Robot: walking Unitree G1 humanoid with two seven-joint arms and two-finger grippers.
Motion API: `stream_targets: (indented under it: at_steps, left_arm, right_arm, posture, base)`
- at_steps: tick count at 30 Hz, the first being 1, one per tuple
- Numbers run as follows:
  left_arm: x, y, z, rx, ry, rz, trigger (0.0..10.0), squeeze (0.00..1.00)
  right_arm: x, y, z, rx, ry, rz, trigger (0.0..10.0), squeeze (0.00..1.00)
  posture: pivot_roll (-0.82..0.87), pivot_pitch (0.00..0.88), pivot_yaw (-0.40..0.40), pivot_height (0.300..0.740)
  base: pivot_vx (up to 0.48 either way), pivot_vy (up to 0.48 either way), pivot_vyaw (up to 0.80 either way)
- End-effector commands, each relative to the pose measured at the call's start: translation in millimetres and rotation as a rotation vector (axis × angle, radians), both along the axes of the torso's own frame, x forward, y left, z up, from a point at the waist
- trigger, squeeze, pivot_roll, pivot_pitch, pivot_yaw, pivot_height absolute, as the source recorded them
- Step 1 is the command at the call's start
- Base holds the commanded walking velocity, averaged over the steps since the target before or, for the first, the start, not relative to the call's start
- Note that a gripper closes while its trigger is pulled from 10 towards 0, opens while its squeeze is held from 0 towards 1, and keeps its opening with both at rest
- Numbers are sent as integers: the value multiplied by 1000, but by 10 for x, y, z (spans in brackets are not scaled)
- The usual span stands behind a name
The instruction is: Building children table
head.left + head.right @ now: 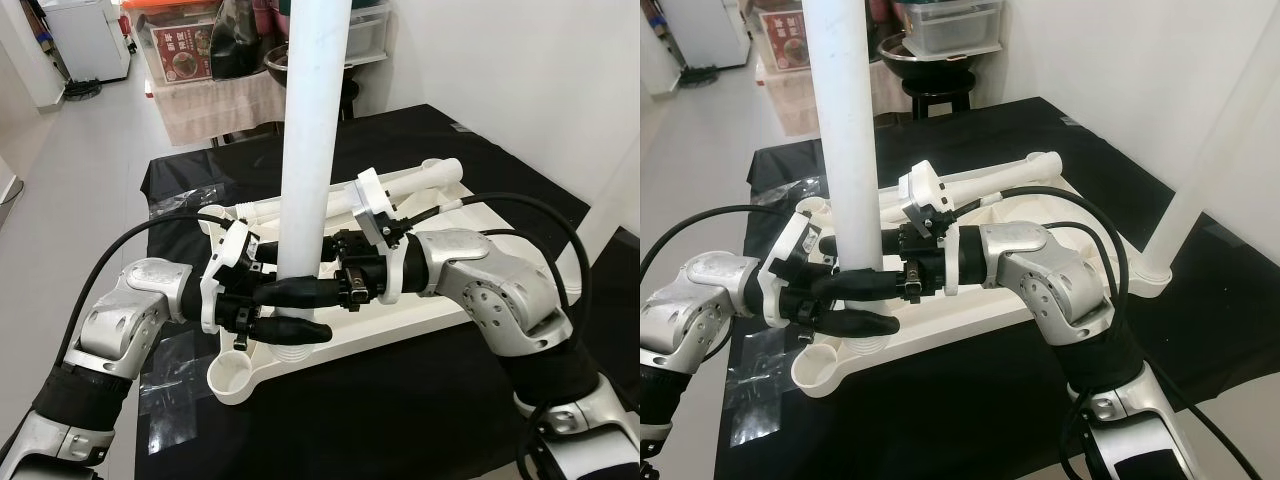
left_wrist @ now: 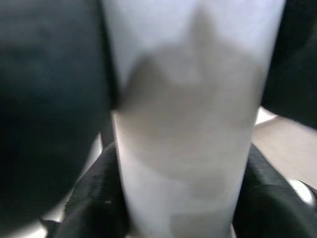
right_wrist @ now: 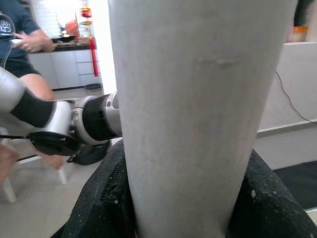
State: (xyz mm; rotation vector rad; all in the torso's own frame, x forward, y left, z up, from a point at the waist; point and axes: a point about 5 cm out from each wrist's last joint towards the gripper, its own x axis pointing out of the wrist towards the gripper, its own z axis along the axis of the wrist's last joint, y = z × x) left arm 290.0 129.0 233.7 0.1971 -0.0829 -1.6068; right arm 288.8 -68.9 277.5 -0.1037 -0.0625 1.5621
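Observation:
The white table top lies upside down on a black cloth. A white tube leg stands upright in a socket near its front left corner. My left gripper is shut on the leg low down, one black finger crossing its front. Just above, my right gripper is shut on the same leg from the other side. Both wrist views look straight at the leg. A second leg stands at the right corner, and a third leg lies across the far side.
An empty round socket sits at the front left corner. Boxes and a covered shelf stand behind the table, with a white wall on the right. A person sits off to my left. Clear tape is stuck by the cloth's left edge.

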Motion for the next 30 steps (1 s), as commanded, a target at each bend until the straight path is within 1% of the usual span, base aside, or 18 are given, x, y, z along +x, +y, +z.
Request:
stream_targets:
  at_steps: [1,2,6,7,9,10,12,14,15,17,20,22,23,24,25,26,29,30]
  left_arm:
    - [29,7,54,-17,7,18,10000,1000]
    - [36,10,59,-22,16,26,10000,1000]
    - [-52,166,67,6,26,32,10000,1000]
    - [-52,166,67,6,26,32,10000,1000]
    - [-134,273,121,-2,7,35,10000,1000]
    - [-134,273,121,-2,7,35,10000,1000]
    - [-278,388,272,-56,-13,16,10000,1000]
    - [-423,461,432,-99,-36,-28,10000,1000]
    - [-470,478,485,-110,-45,-47,10000,1000]
    - [-491,484,514,-116,-48,-55,10000,1000]
    - [-555,509,650,-127,-92,-74,10000,1000]
    - [-555,509,650,-127,-92,-74,10000,1000]
    - [-554,512,672,-122,-114,-65,10000,1000]
    - [-516,513,701,-125,-141,-33,10000,1000]
    - [-439,505,738,-132,-182,24,10000,1000]
    - [-439,505,738,-132,-182,24,10000,1000]
    - [-235,468,872,-188,-259,183,10000,1000]
    - [-235,468,872,-188,-259,183,10000,1000]
  right_arm:
    - [102,-27,-1,-20,-10,-90,0,0]
    - [120,-31,2,-18,-11,-105,0,0]
    - [379,-235,-17,-16,-16,-322,0,0]
    - [379,-235,-17,-16,-16,-322,0,0]
    - [488,-404,-20,-29,-23,-427,0,0]
    - [488,-404,-20,-29,-23,-427,0,0]
    - [556,-612,-45,-62,-32,-505,0,0]
    - [588,-753,-80,-97,-38,-551,0,0]
    - [597,-788,-95,-110,-41,-564,0,0]
    - [605,-802,-104,-117,-43,-572,0,0]
    - [629,-825,-133,-129,-42,-585,0,0]
    - [629,-825,-133,-129,-42,-585,0,0]
    - [636,-824,-141,-129,-41,-587,0,0]
    - [636,-803,-158,-141,-48,-580,0,0]
    - [613,-752,-199,-173,-67,-552,0,0]
    - [613,-752,-199,-173,-67,-552,0,0]
    - [500,-585,-318,-273,-144,-440,0,0]
    - [500,-585,-318,-273,-144,-440,0,0]
  posture:
    - [-124,72,35,740]
    - [-124,72,35,740]
    - [-123,75,37,740]
    - [-123,75,37,740]
    - [-119,85,37,740]
    - [-119,85,37,740]
    - [-113,89,36,740]
    - [-102,91,31,740]
    - [-102,91,31,740]
    - [-102,91,31,740]
    - [-99,88,31,740]
    - [-99,88,31,740]
    - [-100,88,34,740]
    - [-100,85,35,740]
    - [-102,85,35,740]
    - [-102,85,35,740]
    - [-102,84,38,740]
    - [-102,84,38,740]
  base:
    - [0,0,0]
    - [0,0,0]
    - [0,0,0]
    - [0,0,0]
    - [0,0,0]
    - [0,0,0]
    - [0,0,0]
    - [0,0,0]
    - [0,0,0]
    - [0,0,0]
    - [0,0,0]
    - [0,0,0]
    - [0,0,0]
    - [0,0,0]
    - [0,0,0]
    - [0,0,0]
    - [0,0,0]
    - [0,0,0]
